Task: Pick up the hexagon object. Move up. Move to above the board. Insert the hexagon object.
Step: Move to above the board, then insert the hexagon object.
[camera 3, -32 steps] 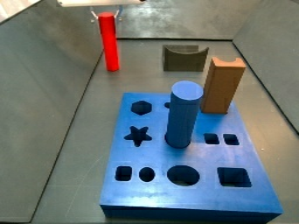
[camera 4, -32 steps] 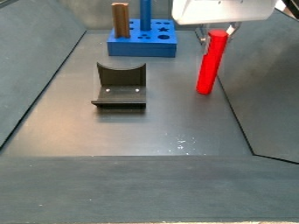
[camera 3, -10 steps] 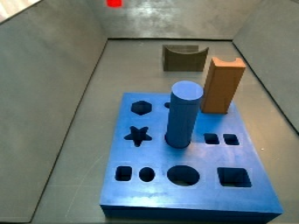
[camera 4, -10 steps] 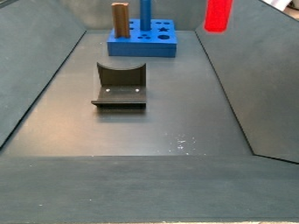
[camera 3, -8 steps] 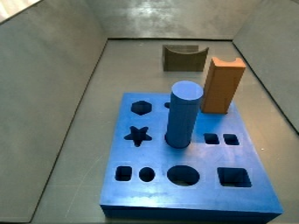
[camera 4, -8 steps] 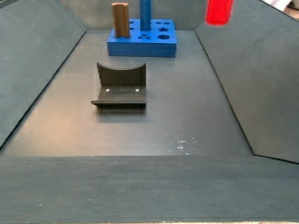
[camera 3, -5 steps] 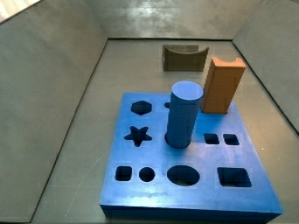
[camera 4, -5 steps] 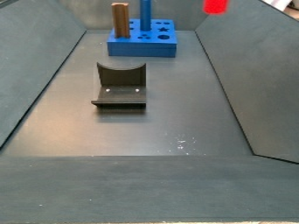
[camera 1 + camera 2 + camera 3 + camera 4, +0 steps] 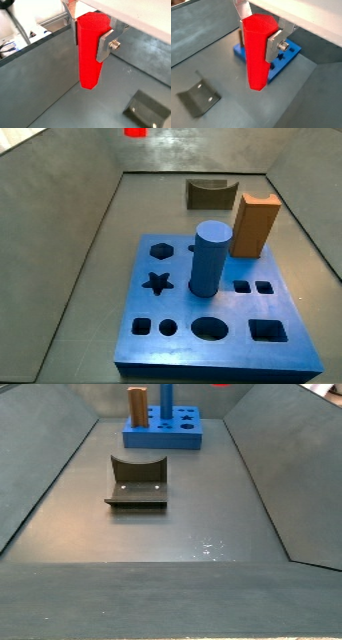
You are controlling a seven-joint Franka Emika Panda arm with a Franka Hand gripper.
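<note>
My gripper (image 9: 90,37) is shut on the hexagon object (image 9: 89,55), a glossy bright red rod that hangs upright between the silver fingers (image 9: 105,45), high above the floor. It also shows in a wrist view (image 9: 258,55), where the gripper (image 9: 259,42) holds its upper part. The blue board (image 9: 286,61) lies below and beyond the rod. In both side views only the rod's lower end shows at the top edge (image 9: 135,132) (image 9: 225,385); the gripper itself is out of frame there. The board (image 9: 171,333) has open hexagon and star holes.
A blue cylinder (image 9: 209,258) and an orange-brown block (image 9: 253,223) stand upright in the board, also seen in a side view (image 9: 138,404). The dark fixture (image 9: 136,479) (image 9: 210,194) stands on the floor beyond the board and shows in both wrist views (image 9: 143,109) (image 9: 198,100). Grey walls enclose the floor.
The rod has risen further in the gripper, nearly leaving the top of a side view. The board and the pieces on it have not moved.
</note>
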